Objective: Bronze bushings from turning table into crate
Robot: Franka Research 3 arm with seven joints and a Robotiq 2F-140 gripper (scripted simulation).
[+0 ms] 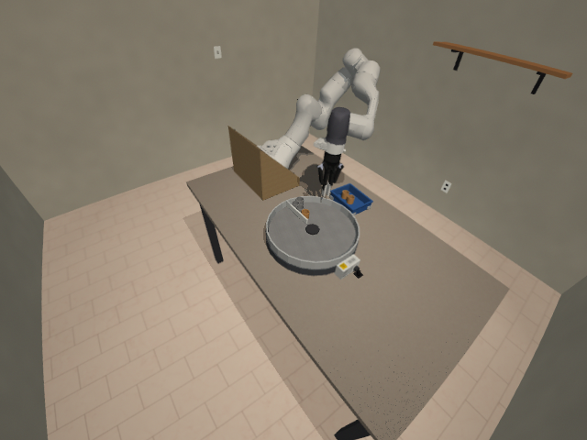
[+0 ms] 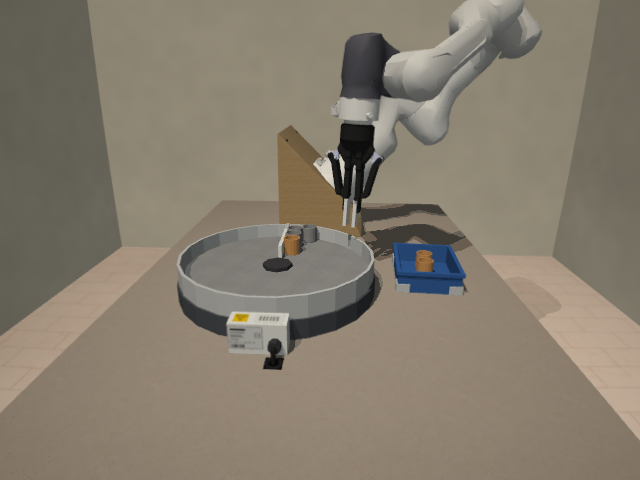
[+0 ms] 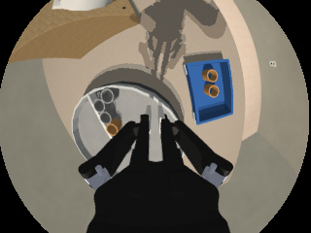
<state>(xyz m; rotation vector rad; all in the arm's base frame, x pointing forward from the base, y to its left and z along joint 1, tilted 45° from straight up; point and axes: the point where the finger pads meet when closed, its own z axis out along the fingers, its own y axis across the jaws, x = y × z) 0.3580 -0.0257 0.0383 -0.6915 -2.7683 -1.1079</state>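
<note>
With one bronze bushing (image 1: 304,214) (image 2: 292,245) (image 3: 113,128) against the divider (image 1: 297,212) (image 2: 281,242) (image 3: 100,116), left of centre in the exterior view, approach it clear of the steel bushings behind; your gripper (image 1: 325,199) (image 2: 349,226) (image 3: 155,111), centre-right, is nearly pressed together, holding nothing, so spread it first; two bronzes (image 1: 348,196) (image 2: 424,260) (image 3: 211,83) sit in the right-hand crate (image 1: 365,208) (image 2: 429,284) (image 3: 229,92).
</note>
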